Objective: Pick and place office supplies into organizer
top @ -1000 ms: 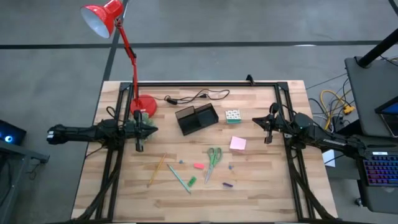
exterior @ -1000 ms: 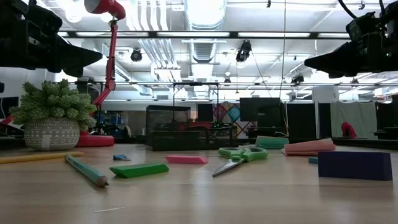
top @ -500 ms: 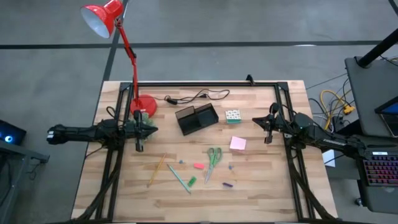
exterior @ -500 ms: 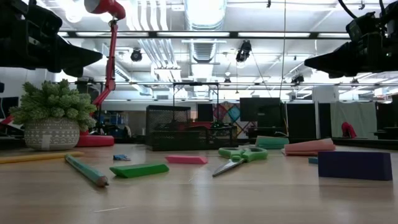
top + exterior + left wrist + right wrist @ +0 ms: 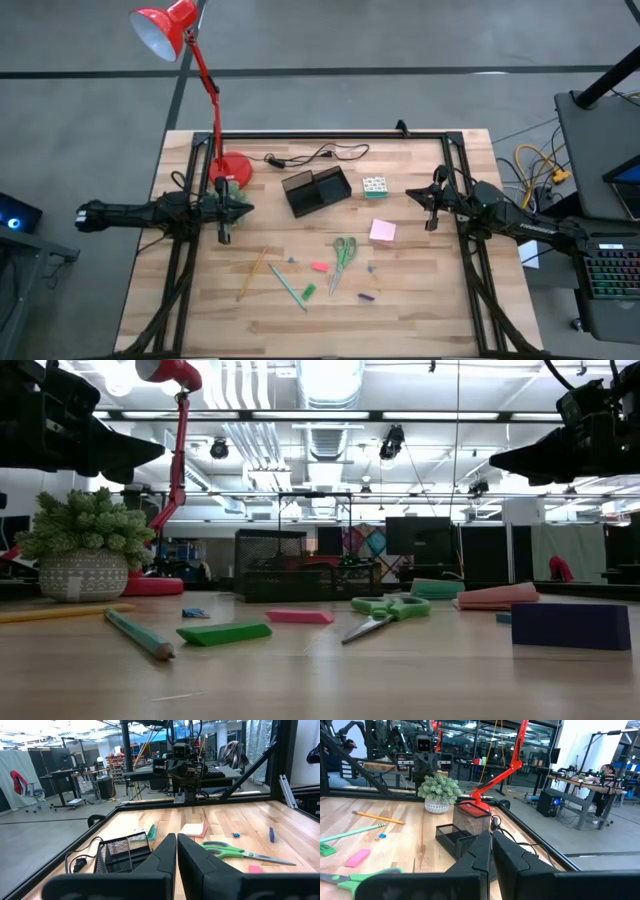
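The black mesh organizer (image 5: 316,190) stands on the table's far middle. The white green-dotted cube (image 5: 375,186) and pink sticky-note pad (image 5: 382,231) lie to its right. Nearer lie the green-handled scissors (image 5: 343,255), a yellow pencil (image 5: 252,272), a teal-green pencil (image 5: 287,287) and small pink, green and purple pieces (image 5: 319,267). My left gripper (image 5: 224,236) hangs shut above the table's left side, touching nothing. My right gripper (image 5: 430,223) hangs shut above the right side, right of the pad.
A red desk lamp's base (image 5: 234,167) and a small potted plant (image 5: 232,188) stand at the far left beside the left gripper. A black cable (image 5: 315,155) runs along the far edge. Black frame rails (image 5: 330,135) border the table. Bare wood lies along the near edge.
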Available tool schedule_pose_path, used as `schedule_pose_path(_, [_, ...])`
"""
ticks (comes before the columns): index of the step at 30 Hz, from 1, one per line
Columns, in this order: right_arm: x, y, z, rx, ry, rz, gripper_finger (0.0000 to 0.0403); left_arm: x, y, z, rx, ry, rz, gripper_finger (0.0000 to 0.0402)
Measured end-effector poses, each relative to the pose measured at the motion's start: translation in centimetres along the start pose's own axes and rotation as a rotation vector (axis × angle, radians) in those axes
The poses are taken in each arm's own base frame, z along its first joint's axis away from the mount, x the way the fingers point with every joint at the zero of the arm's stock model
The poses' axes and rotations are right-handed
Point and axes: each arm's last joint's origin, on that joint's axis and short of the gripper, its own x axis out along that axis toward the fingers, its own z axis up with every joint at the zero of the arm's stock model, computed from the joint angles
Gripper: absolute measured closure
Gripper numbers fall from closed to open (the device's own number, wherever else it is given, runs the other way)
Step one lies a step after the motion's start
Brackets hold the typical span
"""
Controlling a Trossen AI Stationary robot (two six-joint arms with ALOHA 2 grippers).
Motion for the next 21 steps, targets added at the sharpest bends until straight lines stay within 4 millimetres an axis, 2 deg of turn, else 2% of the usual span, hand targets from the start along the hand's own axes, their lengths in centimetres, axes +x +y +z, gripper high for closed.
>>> schedule_pose_path(21, [0.00, 0.00, -0.01, 0.000, 0.000, 0.000, 0.0394, 0.00, 0.00, 0.00, 0.006, 0.000, 0.000, 0.0401])
